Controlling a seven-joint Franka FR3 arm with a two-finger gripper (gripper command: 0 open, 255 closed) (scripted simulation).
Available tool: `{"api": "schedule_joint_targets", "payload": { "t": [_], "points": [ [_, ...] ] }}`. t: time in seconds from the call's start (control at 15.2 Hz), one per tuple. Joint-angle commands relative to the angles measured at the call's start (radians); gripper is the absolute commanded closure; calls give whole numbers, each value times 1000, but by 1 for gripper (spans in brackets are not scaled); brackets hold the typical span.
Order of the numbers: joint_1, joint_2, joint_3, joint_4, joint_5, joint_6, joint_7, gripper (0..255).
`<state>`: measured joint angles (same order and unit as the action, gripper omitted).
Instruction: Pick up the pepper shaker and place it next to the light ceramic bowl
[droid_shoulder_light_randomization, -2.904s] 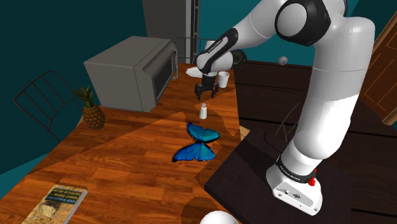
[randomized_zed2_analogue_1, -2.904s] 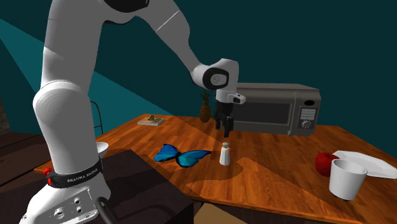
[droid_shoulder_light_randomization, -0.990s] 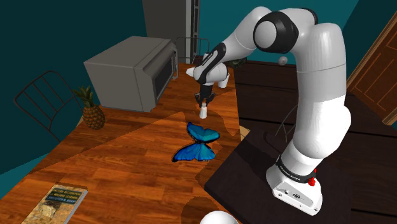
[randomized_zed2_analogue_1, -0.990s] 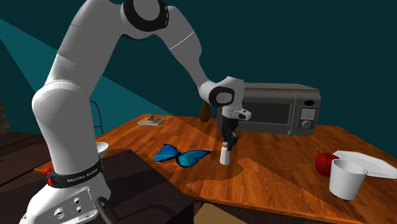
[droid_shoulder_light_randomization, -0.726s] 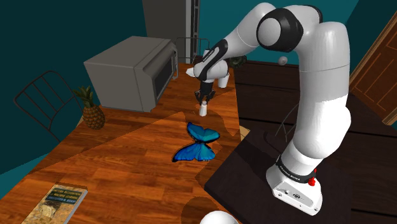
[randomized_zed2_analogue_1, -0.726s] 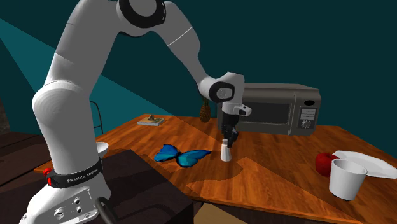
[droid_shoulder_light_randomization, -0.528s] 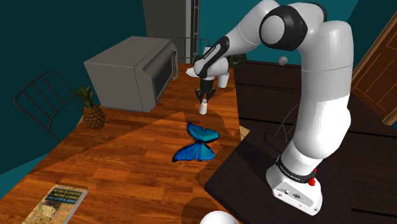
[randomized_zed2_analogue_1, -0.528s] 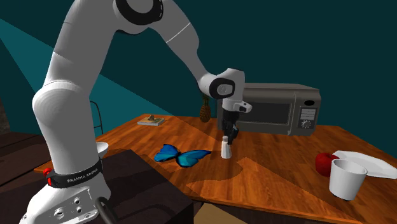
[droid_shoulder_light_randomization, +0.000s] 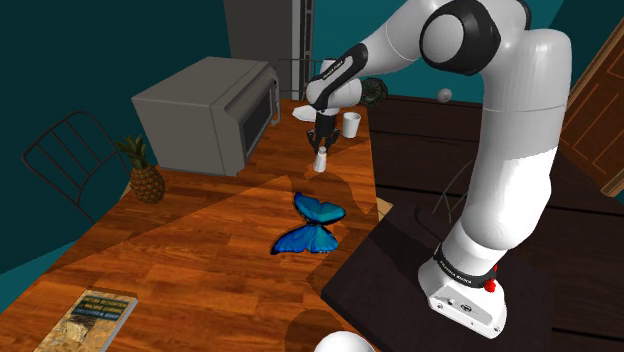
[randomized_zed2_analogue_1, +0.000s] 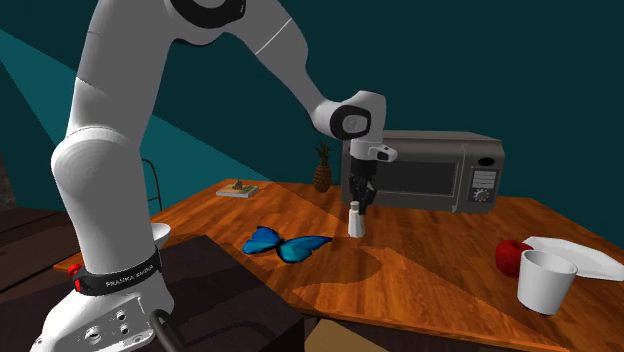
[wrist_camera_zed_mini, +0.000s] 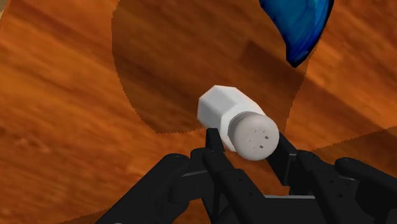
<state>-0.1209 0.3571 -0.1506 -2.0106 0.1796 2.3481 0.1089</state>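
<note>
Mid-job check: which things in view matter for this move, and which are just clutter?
Job: tool, white pepper shaker, white bowl.
Lying about: blue butterfly, microwave, pineapple, book, white plate, red object.

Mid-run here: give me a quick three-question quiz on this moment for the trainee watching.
1. True or false: the hand is shut on the white shaker.
2. The white bowl stands beside: A) a red object; B) a book; C) a pineapple.
3. Short answer: has the shaker been set next to the bowl?
Key: 1 true; 2 B; 3 no, it hangs in the hand, well apart from the bowl.
</note>
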Motion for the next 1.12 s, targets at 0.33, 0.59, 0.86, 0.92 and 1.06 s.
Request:
{"api": "schedule_joint_targets", "payload": {
  "t": [0.33,0.59,0.86,0.92,1.06],
  "points": [
    [6,-62,-8,16,-21,-77,18,255],
    [8,-92,-12,32,-31,-122,28,255],
    [9,-120,-15,52,-41,-168,37,255],
    [10,-126,-15,57,-43,-180,39,255],
    [10,-138,-16,69,-47,-204,43,255]
  ]
}}
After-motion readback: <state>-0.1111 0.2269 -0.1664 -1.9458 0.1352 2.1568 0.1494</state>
